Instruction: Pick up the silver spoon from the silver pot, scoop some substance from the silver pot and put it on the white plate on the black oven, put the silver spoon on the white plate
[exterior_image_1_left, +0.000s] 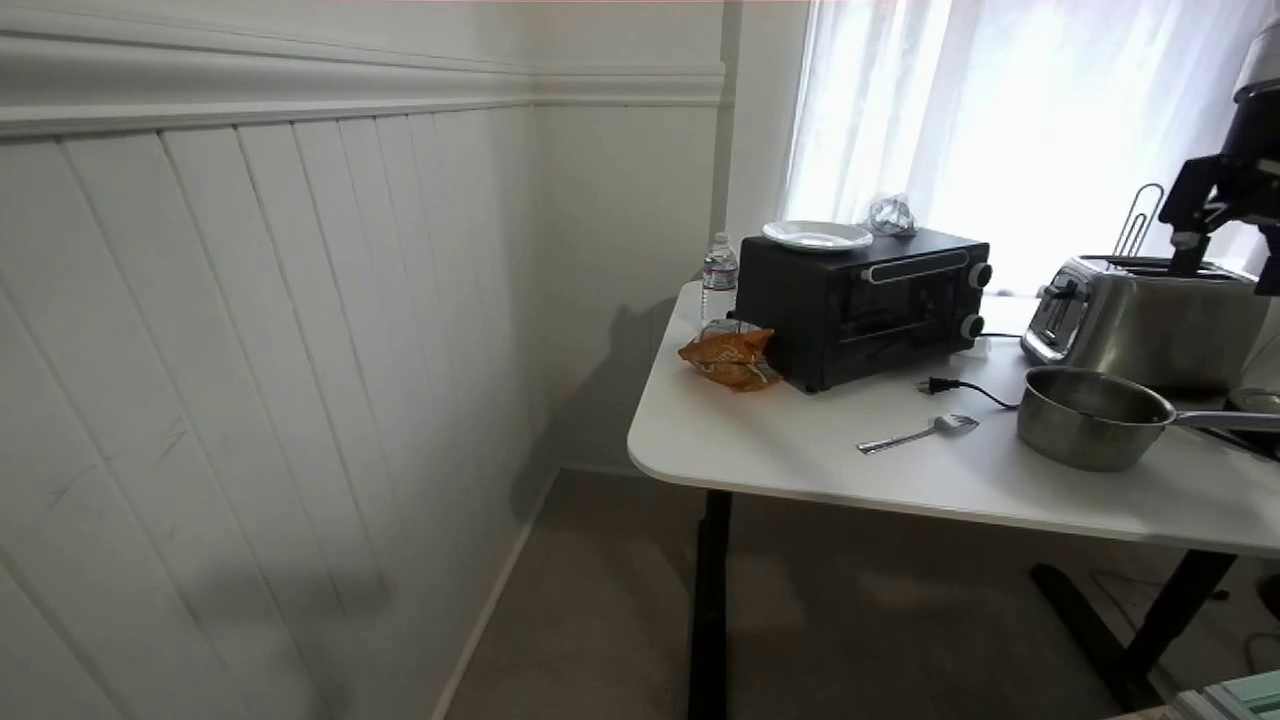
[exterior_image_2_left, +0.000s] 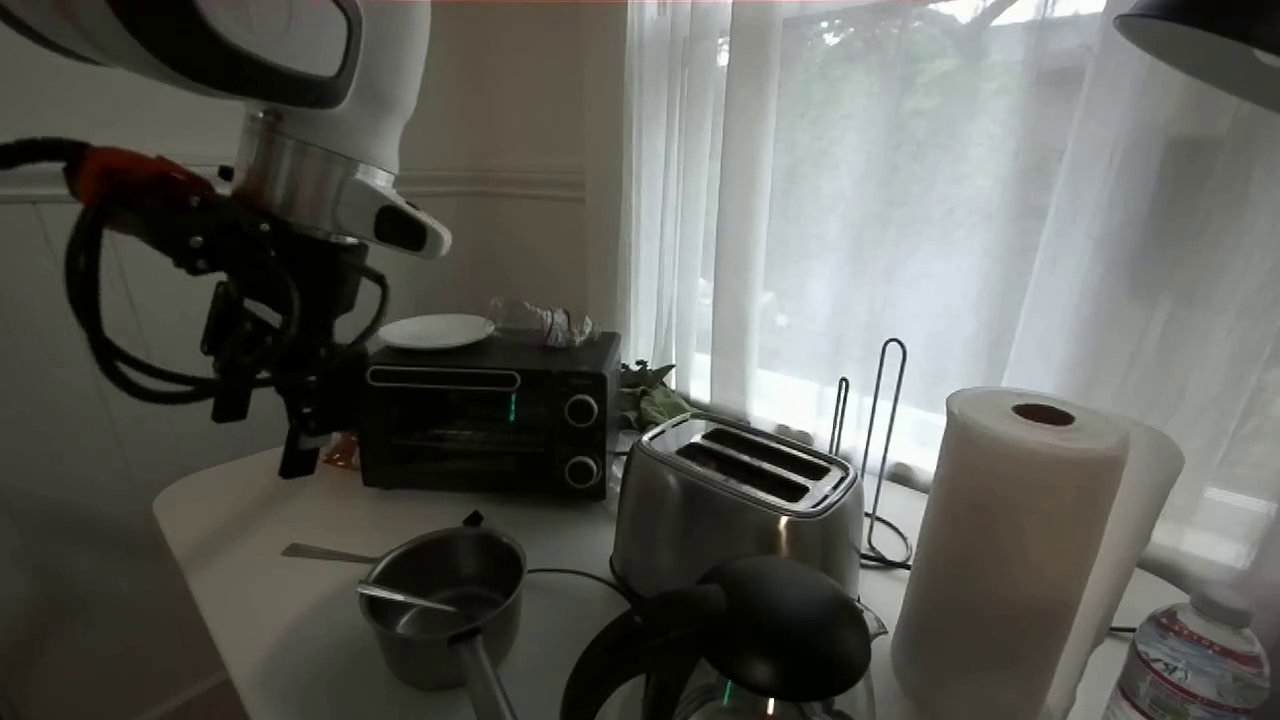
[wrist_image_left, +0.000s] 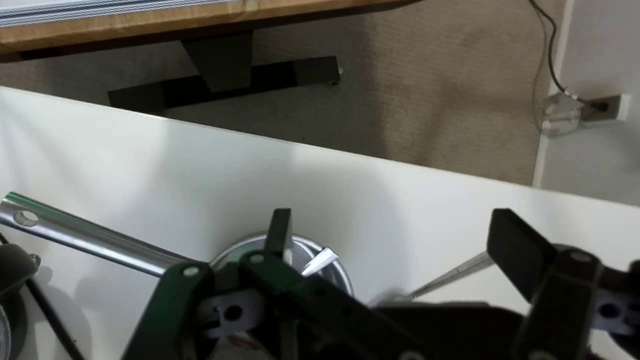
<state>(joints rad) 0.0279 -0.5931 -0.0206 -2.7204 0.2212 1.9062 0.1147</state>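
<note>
Gripper (wrist_image_left: 392, 225): spread wide, holding nothing.
Silver spoon (exterior_image_2_left: 405, 598): leaning in the silver pot (exterior_image_2_left: 422, 657), handle end uppermost.
Spoon handle (wrist_image_left: 320, 260): best straddled evenly, then pinched squarely, without knocking the pot.

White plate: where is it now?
In both exterior views, the white plate sits atop the black oven, toward its left end, with clear plastic to the right.

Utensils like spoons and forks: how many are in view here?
2: the silver spoon leaning in the silver pot, and a fork lying on the white table. Others may be hidden.
</note>
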